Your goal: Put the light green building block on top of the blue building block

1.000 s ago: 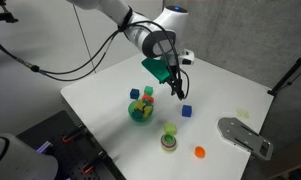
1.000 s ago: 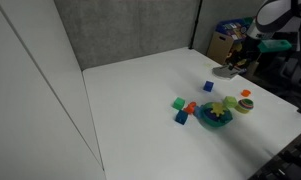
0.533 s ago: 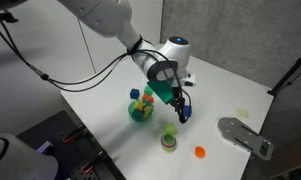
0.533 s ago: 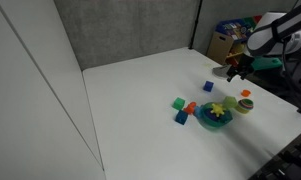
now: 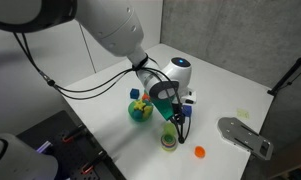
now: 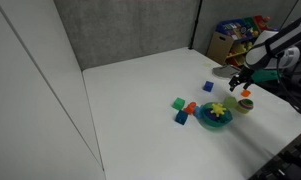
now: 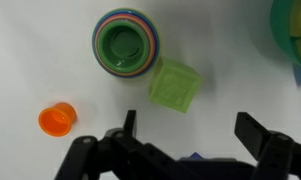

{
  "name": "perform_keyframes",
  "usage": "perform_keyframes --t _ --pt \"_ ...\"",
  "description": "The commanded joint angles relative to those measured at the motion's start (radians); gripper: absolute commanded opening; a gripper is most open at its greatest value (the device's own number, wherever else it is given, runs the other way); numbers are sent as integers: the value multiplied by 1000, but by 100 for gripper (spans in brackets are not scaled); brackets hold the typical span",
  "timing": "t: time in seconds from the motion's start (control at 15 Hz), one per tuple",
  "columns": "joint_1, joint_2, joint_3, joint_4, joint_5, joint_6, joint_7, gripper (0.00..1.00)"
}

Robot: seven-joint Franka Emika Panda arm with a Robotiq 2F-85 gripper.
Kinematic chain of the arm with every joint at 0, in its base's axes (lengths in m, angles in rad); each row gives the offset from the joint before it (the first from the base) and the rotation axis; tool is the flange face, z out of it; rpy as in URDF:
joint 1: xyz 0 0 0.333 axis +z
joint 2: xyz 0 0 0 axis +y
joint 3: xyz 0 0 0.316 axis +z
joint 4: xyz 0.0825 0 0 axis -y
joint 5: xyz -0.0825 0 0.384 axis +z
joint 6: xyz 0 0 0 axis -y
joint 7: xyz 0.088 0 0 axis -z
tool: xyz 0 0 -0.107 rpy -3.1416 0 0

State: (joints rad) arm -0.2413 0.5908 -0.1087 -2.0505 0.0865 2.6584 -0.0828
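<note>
In the wrist view the light green building block (image 7: pixel 174 85) lies on the white table just ahead of my open, empty gripper (image 7: pixel 190 128). It sits between the finger lines without touching them. Only a corner of the blue building block (image 7: pixel 195 156) shows under the gripper body. In an exterior view the gripper (image 5: pixel 178 118) hangs low over the light green block (image 5: pixel 170 130) and partly hides the blue block there. In an exterior view the blue block (image 6: pixel 209 87) sits left of the gripper (image 6: pixel 238 88).
A darker green ring on stacked rings (image 7: pixel 127 42) lies beside the light green block, and a small orange round piece (image 7: pixel 56 120) lies near it. A teal bowl (image 5: pixel 140 110) holds coloured pieces. Loose green, red and blue blocks (image 6: pixel 180 108) lie apart. A grey device (image 5: pixel 245 135) sits at the table edge.
The arm has swung from above the blue block toward the table's front and come down. The gripper now hangs over the light green block, still open.
</note>
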Motion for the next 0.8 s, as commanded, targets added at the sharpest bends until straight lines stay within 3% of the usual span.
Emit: perform_keyframes --t 0.0,0.73 --pt "-29 42 5 29 5 18 -17 100" --pt "-102 141 92 59 99 118 -16 100"
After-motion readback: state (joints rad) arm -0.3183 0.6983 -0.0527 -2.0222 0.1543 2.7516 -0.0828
